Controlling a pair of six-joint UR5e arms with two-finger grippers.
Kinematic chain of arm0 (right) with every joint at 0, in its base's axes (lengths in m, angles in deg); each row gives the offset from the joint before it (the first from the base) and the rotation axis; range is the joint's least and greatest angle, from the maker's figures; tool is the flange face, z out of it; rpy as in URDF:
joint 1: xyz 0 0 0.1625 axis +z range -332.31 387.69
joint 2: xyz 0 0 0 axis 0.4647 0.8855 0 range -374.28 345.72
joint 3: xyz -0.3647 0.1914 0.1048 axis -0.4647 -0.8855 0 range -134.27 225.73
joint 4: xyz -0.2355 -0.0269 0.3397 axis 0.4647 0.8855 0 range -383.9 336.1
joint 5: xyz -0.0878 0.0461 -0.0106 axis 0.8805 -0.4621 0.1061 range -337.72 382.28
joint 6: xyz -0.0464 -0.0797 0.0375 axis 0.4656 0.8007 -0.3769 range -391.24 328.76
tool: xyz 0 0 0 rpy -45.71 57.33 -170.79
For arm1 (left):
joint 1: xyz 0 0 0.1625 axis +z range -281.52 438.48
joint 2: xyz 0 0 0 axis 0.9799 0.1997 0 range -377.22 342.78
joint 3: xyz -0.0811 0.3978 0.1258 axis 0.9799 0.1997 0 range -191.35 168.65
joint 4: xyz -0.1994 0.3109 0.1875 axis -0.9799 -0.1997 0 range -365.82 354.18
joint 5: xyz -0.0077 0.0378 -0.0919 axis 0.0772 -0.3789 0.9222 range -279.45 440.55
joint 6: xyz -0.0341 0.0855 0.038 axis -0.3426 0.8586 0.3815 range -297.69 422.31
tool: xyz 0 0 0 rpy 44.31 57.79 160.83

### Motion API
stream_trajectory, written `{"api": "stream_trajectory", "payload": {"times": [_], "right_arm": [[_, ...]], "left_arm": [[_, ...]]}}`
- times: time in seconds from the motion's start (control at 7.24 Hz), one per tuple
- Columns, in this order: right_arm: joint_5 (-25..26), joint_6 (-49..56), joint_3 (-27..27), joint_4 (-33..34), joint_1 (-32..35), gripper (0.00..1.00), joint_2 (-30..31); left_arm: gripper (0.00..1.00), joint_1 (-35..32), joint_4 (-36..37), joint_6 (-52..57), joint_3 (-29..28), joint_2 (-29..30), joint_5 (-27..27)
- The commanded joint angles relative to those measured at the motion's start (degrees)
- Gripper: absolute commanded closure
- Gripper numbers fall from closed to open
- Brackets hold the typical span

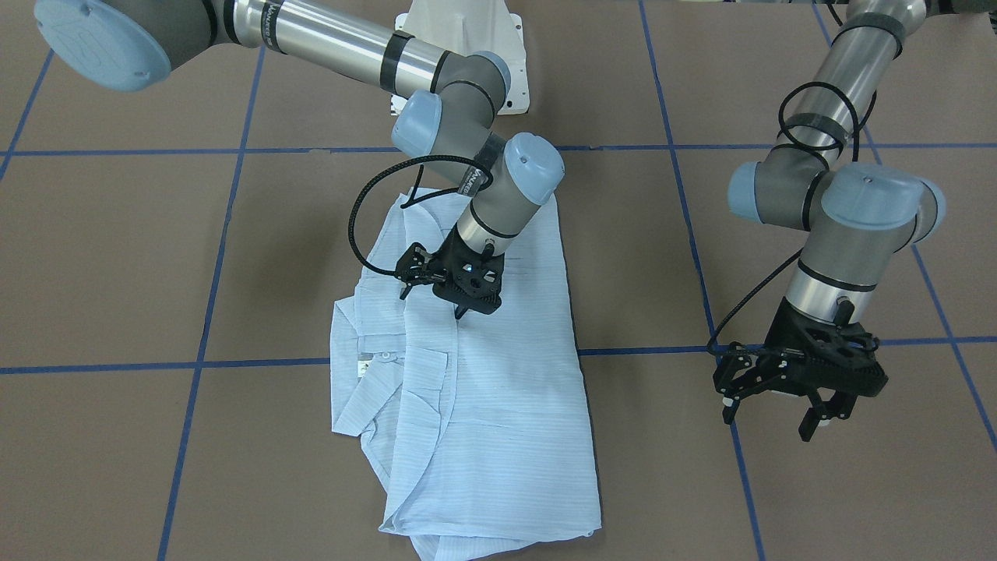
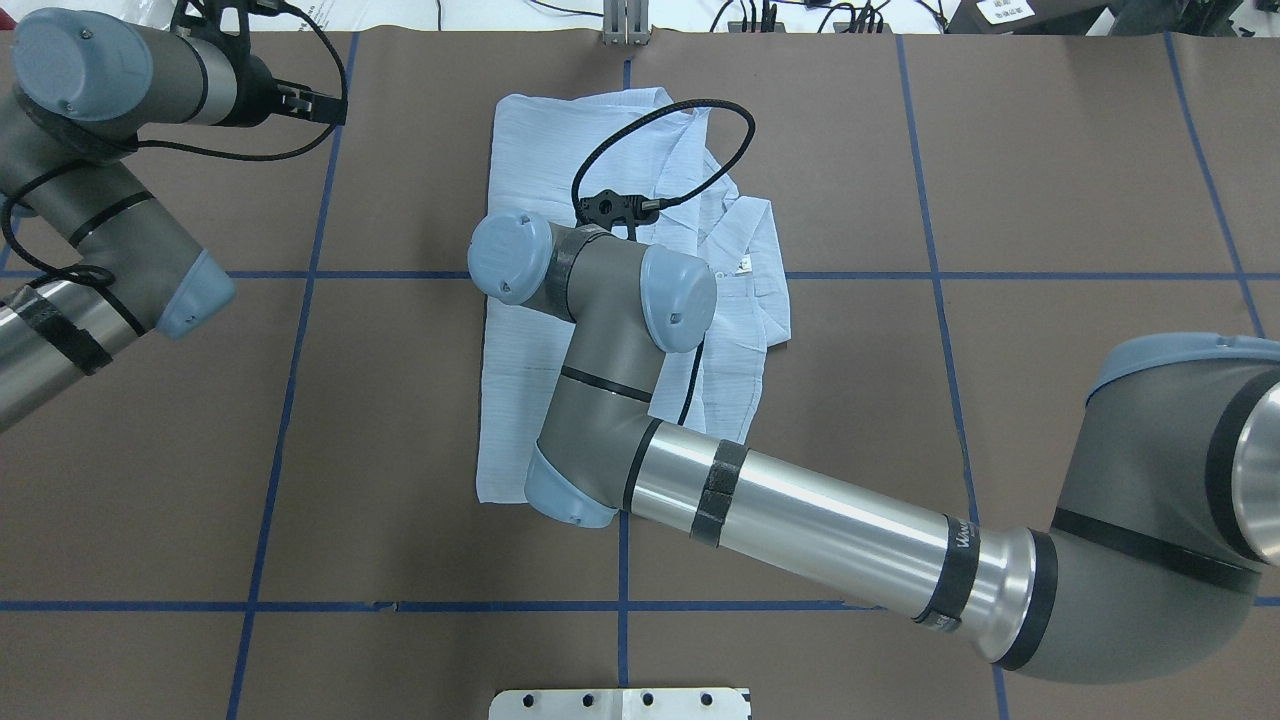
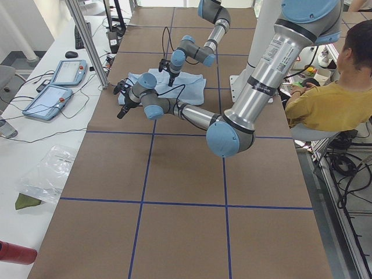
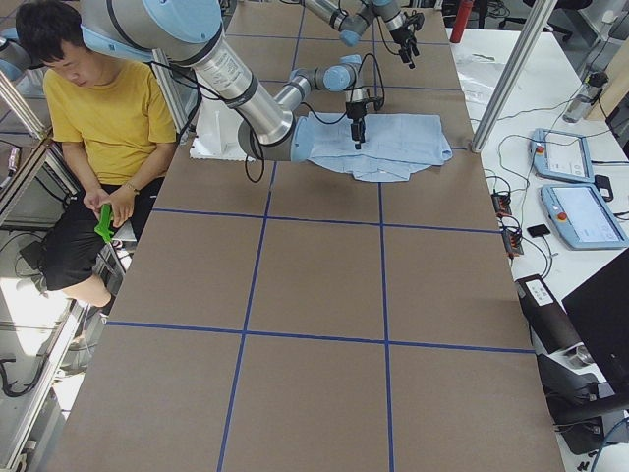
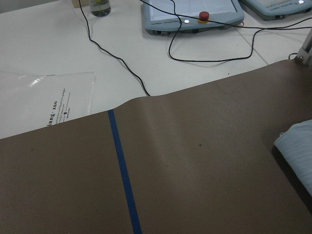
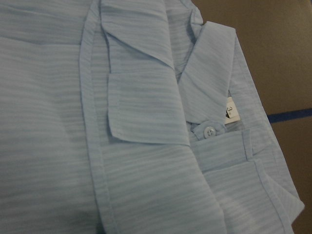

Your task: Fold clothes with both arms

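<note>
**Q:** Where did the shirt (image 1: 483,405) lie?

**A:** It lay flat on the brown table (image 1: 117,257), about mid-table. It was folded into one long panel and crossed a blue tape line (image 1: 646,351). The collar, the neck label (image 6: 229,109) and a small white button (image 6: 209,130) sat on the side toward the robot's right. A folded flap of cloth lay just beside the button.

**Q:** And the right gripper (image 1: 459,312)?

**A:** It pointed tip-down over the shirt, near the collar end, with the tip at or just above the cloth. The fingers were spread wide apart. No fabric was caught between them. Its wrist view showed only striped cloth, plus a strip of table along one edge.

**Q:** The left gripper (image 1: 826,419)?

**A:** It hung over bare table, well apart from the shirt, off the shirt's plain long edge. The fingers were spread apart. Its wrist view showed brown table, a tape line and only a corner of the shirt at the frame's edge.

**Q:** Anything else noted?

**A:** A person (image 4: 108,118) in a yellow top sat beside the robot. Two teach pendants (image 3: 58,87) lay on the white bench along the table's far side.
</note>
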Motion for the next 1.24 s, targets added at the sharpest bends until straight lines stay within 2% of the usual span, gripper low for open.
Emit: {"api": "stream_trajectory", "payload": {"times": [0.0, 0.14, 0.28, 0.55, 0.69, 0.83, 1.1], "right_arm": [[0.2, 2.2, 0.0, 2.1, 0.0, 0.0, -0.2], [0.3, 3.0, 0.2, 3.8, 0.2, 0.0, -0.3], [0.1, 7.8, 1.3, 8.2, 1.1, 0.0, -0.3], [-0.2, 13.7, 6.2, 15.5, 3.7, 0.0, 2.2], [0.2, 14.5, 10.6, 15.5, 4.2, 0.0, 7.8], [0.4, 17.4, 17.3, 15.4, 5.3, 0.0, 13.7], [-0.1, 23.3, 34.0, 14.6, 7.6, 0.0, 24.8]], "left_arm": [[0.0, 0.1, -0.2, 0.0, 0.0, -0.1, 0.0], [0.0, 0.1, -0.3, 0.0, 0.2, -0.1, 0.0], [0.0, 0.1, -0.4, -0.1, 0.2, -0.1, 0.0], [0.0, 0.1, -0.4, -0.1, 0.3, -0.1, 0.0], [0.0, 0.8, -0.5, -1.8, 0.3, -0.1, 0.0], [0.0, 1.2, -0.5, -2.0, 0.5, -0.1, 0.0], [0.0, 1.5, -0.4, -2.0, 2.8, -1.6, 0.0]]}}
